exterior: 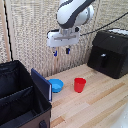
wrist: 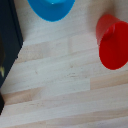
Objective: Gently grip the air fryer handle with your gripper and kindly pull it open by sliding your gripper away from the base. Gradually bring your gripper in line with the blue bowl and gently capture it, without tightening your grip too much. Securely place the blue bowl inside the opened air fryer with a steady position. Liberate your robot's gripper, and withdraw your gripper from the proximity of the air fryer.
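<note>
The black air fryer [exterior: 111, 52] stands on the wooden table at the exterior view's right. Its drawer sits flush, and the short vertical air fryer handle [exterior: 103, 60] is on the front face. The blue bowl [exterior: 56, 85] rests on the table beside the black fabric case, and it also shows in the wrist view as the blue bowl [wrist: 51, 7]. My gripper [exterior: 61, 51] hangs high above the table, over the bowl and cup and well away from the fryer. It is open, its blue-tipped fingers apart and holding nothing. No fingers show in the wrist view.
A red cup [exterior: 80, 84] stands just to the exterior view's right of the bowl, seen too as the red cup [wrist: 114, 42]. A large open black fabric case [exterior: 20, 97] fills the exterior view's lower left, with its edge [wrist: 7, 45] in the wrist view. A woven screen backs the table.
</note>
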You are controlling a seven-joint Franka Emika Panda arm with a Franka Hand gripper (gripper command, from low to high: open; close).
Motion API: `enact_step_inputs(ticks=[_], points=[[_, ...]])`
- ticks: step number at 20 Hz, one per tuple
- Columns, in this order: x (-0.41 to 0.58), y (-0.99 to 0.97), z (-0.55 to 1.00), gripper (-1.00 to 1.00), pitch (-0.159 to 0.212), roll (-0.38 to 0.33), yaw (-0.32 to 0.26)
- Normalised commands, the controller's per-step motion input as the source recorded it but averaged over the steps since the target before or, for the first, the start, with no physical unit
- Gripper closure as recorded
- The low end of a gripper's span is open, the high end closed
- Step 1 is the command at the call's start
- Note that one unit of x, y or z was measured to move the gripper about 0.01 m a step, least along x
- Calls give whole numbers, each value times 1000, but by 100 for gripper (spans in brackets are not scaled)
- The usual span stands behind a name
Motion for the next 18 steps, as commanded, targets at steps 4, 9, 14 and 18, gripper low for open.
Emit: enact_step_inputs(ticks=[4, 9, 14, 18], points=[[32, 18, 0, -100, -5, -25, -375], [66, -12, 0, -100, -12, -34, -375], [140, 0, 0, -100, -30, -113, -341], [131, 0, 0, -100, 0, -196, -272]])
